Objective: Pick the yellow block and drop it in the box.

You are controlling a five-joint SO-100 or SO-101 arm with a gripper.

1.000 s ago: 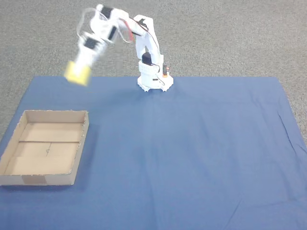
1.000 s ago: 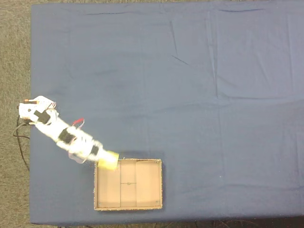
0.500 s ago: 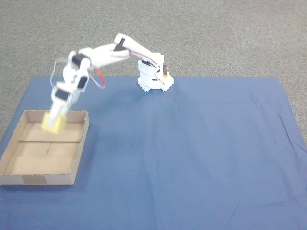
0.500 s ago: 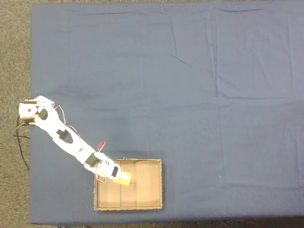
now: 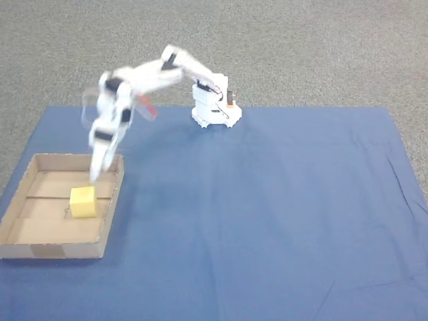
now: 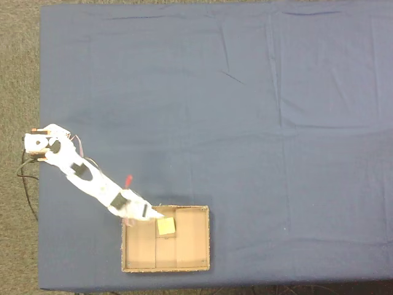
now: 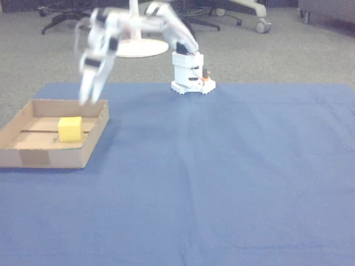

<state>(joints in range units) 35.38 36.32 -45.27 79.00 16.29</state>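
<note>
Grey carpet [image 5: 321, 47] lies all around a big blue cloth [image 5: 267, 214], and chair legs [image 7: 244, 14] stand at the back in the other view. On the cloth sits the box [image 5: 107, 221] [image 6: 206, 239] [image 7: 33, 158]. The yellow block [image 5: 83, 201] [image 6: 166, 226] [image 7: 70, 128] sits flat on the floor of the box, close to the line across that floor. Nothing holds the block. The gripper [image 5: 93, 175] [image 6: 158, 214] [image 7: 86, 100] hangs just above the block and does not touch it. It holds nothing. It looks blurry, but its fingers are about half open. The white arm [image 5: 144, 77] [image 6: 86, 178] [image 7: 138, 25] bends up and back to its base [image 5: 212, 110] [image 6: 40, 142] [image 7: 189, 75], which stands on the far edge of the cloth. A brown tape patch [image 5: 48, 251] is stuck on the near wall of the box.
</note>
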